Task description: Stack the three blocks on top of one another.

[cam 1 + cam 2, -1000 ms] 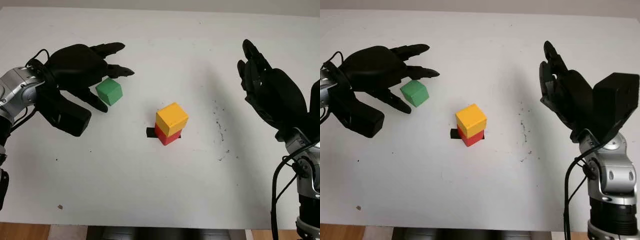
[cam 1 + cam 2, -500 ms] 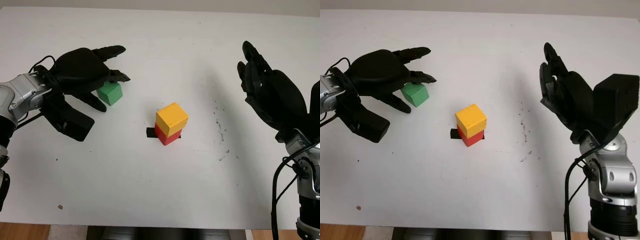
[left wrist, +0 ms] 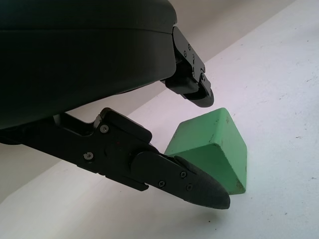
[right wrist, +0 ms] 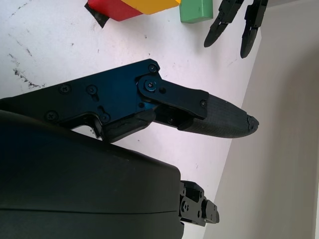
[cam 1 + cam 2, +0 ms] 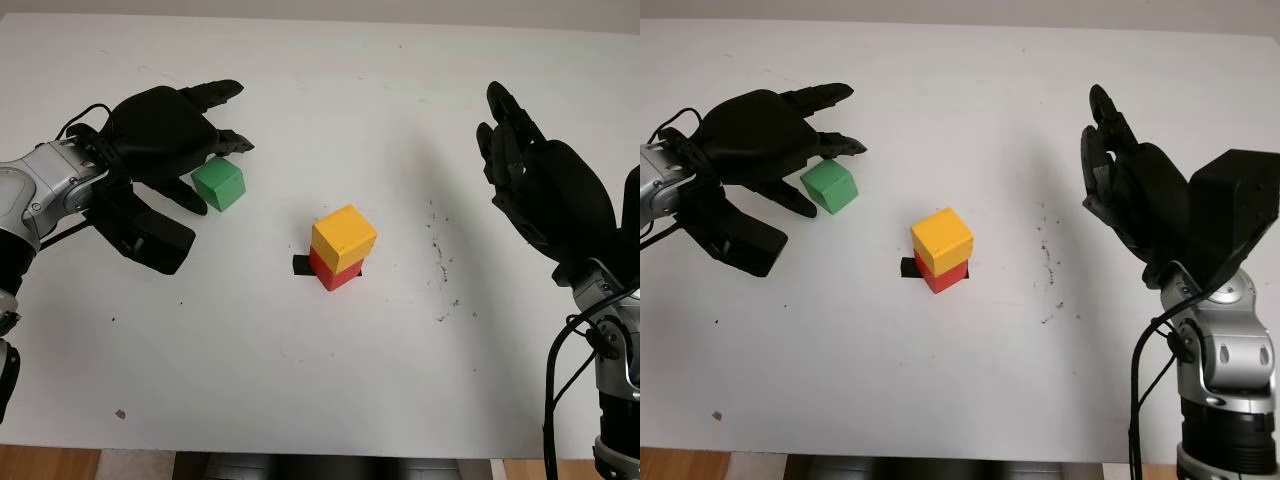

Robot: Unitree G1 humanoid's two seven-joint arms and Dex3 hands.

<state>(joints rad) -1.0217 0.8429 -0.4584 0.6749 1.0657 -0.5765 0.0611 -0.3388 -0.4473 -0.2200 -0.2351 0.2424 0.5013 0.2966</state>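
A yellow block (image 5: 344, 238) sits on a red block (image 5: 333, 272) at the middle of the white table (image 5: 300, 380). The green block (image 5: 218, 184) stands alone on the table to their left. My left hand (image 5: 212, 158) hovers over it, open. Its upper fingers reach past the block's far side, and the thumb (image 5: 188, 202) lies on the near left side. In the left wrist view the green block (image 3: 212, 152) sits between a fingertip (image 3: 199, 185) and another finger, and I see no grip on it. My right hand (image 5: 540, 190) is held up at the right, open and holding nothing.
A black tape mark (image 5: 299, 265) pokes out from under the red block. Dark scuff marks (image 5: 440, 250) dot the table between the stack and my right hand. A small brown speck (image 5: 120, 413) lies near the table's front edge.
Half a second ago my left hand dipped lower over the green block, partly covering it. It has since lifted back slightly. The block and the right hand have not moved.
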